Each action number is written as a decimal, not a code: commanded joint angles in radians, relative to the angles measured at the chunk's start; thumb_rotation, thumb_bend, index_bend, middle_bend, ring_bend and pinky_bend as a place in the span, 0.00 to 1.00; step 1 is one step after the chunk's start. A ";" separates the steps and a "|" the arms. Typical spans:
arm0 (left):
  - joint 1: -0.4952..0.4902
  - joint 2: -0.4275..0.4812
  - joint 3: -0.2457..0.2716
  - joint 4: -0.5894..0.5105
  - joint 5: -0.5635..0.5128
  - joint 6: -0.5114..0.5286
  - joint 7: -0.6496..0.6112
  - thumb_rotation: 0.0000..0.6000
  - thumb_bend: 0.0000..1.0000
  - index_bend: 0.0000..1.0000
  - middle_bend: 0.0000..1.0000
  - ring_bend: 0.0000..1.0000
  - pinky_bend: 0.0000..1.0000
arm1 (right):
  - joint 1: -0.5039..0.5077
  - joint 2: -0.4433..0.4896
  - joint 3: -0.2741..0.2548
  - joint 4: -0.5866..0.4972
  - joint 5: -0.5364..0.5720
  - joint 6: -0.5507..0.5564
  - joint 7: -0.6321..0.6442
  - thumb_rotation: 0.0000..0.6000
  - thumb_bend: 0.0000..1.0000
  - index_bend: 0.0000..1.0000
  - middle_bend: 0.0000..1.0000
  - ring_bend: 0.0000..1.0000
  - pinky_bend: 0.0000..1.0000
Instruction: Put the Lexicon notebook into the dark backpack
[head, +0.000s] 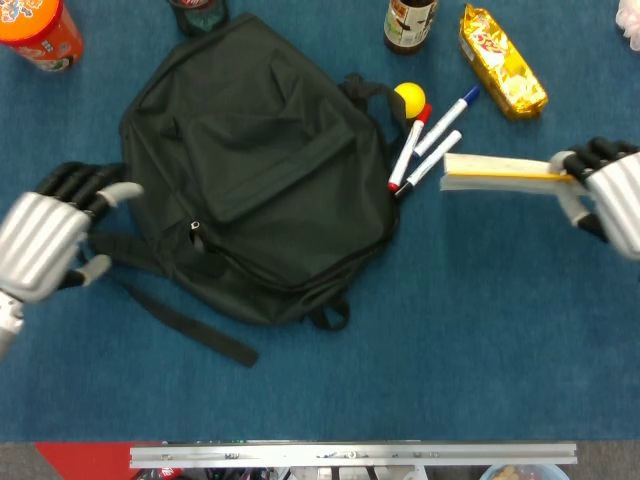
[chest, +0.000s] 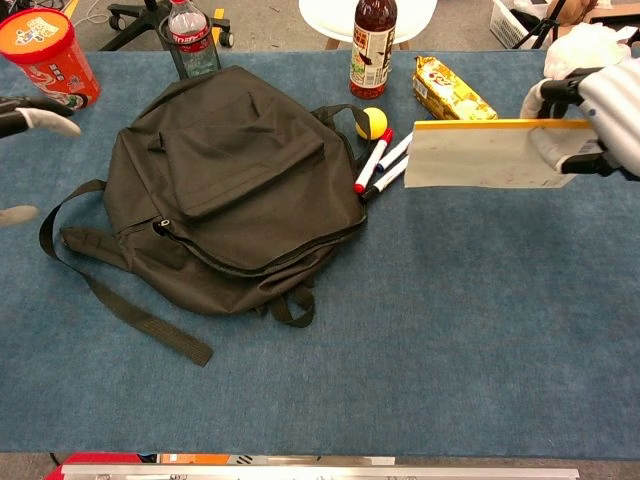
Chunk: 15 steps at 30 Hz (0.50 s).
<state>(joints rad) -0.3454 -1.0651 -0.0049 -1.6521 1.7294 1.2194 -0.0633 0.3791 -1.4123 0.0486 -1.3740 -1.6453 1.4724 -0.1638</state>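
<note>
Silver right hand (chest: 600, 110) grips notebook (chest: 480, 153) aloft | left hand (head: 45, 240) seemingly empty, fingers spread, beside backpack (head: 255, 160)

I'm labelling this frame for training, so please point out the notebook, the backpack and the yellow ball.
notebook (chest: 485, 155), chest view: middle of its pale cover, held up by the right hand.
backpack (head: 250, 170), head view: front pocket flap.
yellow ball (head: 408, 96), head view: centre of the ball, beside the backpack's top.

The notebook (chest: 480, 153), white with a yellow edge, is lifted off the bench, right of the backpack (chest: 230, 180), which lies flat, dark.
</note>
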 joint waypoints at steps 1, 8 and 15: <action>-0.060 0.004 0.016 -0.009 0.056 -0.051 -0.039 1.00 0.18 0.21 0.14 0.16 0.16 | -0.022 0.050 0.013 -0.051 0.002 0.029 -0.012 1.00 0.44 0.72 0.64 0.51 0.69; -0.140 -0.022 0.023 -0.022 0.099 -0.120 -0.057 1.00 0.18 0.21 0.14 0.16 0.16 | -0.040 0.091 0.030 -0.082 0.020 0.043 -0.008 1.00 0.43 0.72 0.64 0.51 0.69; -0.224 -0.107 0.031 -0.025 0.101 -0.222 -0.043 1.00 0.18 0.21 0.14 0.16 0.16 | -0.050 0.111 0.044 -0.084 0.035 0.043 0.007 1.00 0.43 0.72 0.64 0.51 0.69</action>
<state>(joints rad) -0.5523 -1.1517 0.0219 -1.6802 1.8347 1.0181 -0.1138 0.3299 -1.3026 0.0920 -1.4575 -1.6117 1.5161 -0.1587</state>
